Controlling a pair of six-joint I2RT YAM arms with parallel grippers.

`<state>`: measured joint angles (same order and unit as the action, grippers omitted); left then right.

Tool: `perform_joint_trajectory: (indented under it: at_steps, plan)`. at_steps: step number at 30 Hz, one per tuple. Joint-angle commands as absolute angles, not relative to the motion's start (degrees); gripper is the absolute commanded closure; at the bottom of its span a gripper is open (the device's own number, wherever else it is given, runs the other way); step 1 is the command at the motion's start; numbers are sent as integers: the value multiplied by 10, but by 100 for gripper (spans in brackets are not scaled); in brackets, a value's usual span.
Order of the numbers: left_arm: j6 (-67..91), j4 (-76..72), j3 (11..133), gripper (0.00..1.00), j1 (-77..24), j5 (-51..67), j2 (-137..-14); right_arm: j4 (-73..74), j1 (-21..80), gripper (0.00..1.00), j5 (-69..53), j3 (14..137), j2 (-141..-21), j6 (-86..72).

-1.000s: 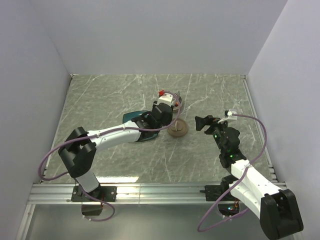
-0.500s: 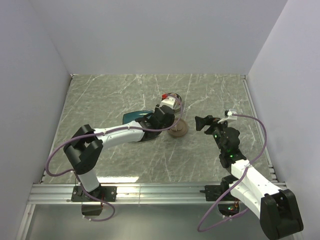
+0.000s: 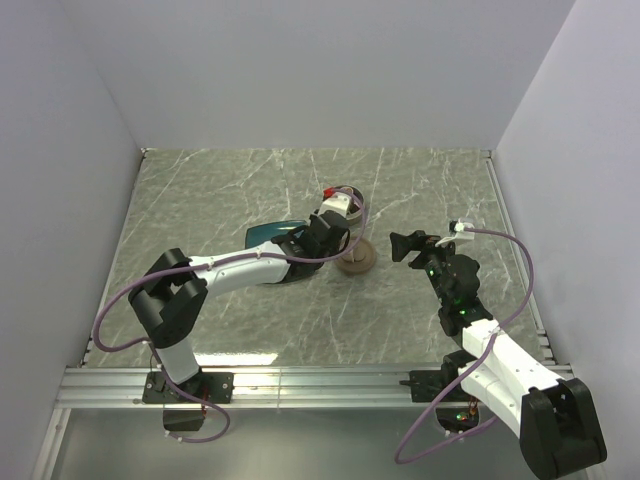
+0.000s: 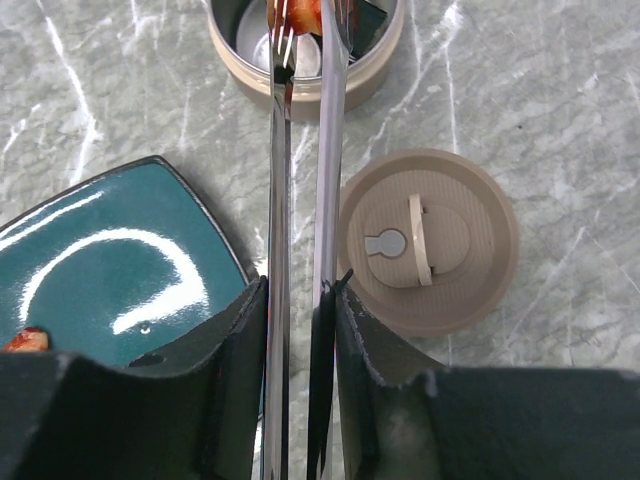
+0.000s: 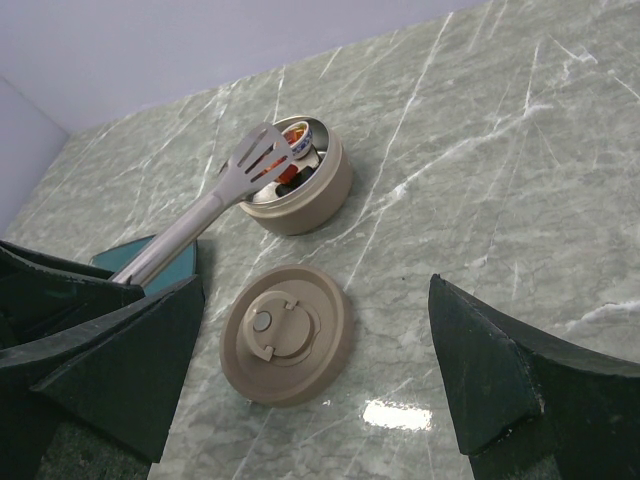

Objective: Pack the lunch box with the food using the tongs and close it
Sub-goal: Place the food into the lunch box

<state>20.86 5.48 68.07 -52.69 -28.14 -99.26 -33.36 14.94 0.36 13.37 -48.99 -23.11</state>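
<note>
Left gripper [image 4: 298, 300], wrist view: we see its two dark fingers pressed in on the tongs [image 4: 325, 170], one finger against the outer face of each slim grey arm. The arms run from the gripper toward 12 o'clock, nearly parallel, with a narrow gap between them.

At the slotted tips, an orange-red piece [image 4: 297, 14] shows between the arms, over the open mouth of the lunch box [image 4: 378, 72]. The round tin stands on the worktop [image 3: 200, 200] at 12 o'clock from the gripper. In the right wrist view we also make out a white round [image 5: 301, 137] inside the tin, at its far wall, just past the tong tips.

The tan-brown lid [image 4: 428, 240] lies flat on the worktop at 2 o'clock from the left gripper, just beside the right arm of the tongs and apart from the tin. The teal plate [image 4: 110, 260] lies at 9 o'clock, one corner reaching under the left finger. A small orange bit [image 4: 22, 340] rests on the plate at the frame's left edge.

Right gripper [image 3: 398, 248], top view: its fingers are spread wide and hold nothing. It hangs above the worktop at 3 o'clock from the lid, near it but apart, and its fingers point toward 9 o'clock.
</note>
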Motion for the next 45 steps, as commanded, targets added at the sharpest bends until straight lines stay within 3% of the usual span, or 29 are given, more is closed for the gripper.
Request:
perform_joint_trajectory:
  at_steps: [1, 36, 45]
  plan:
    - [212, 54, 691, 67, -526, -311, -959, -351, 145, 0, 2, 139, -484, -227]
    - [190, 43, 744, 66, -526, -261, -1015, -349, 145, 0, 2, 144, -491, -226]
    - [192, 40, 746, 54, -526, -274, -1017, -349, 145, 0, 2, 144, -493, -226]
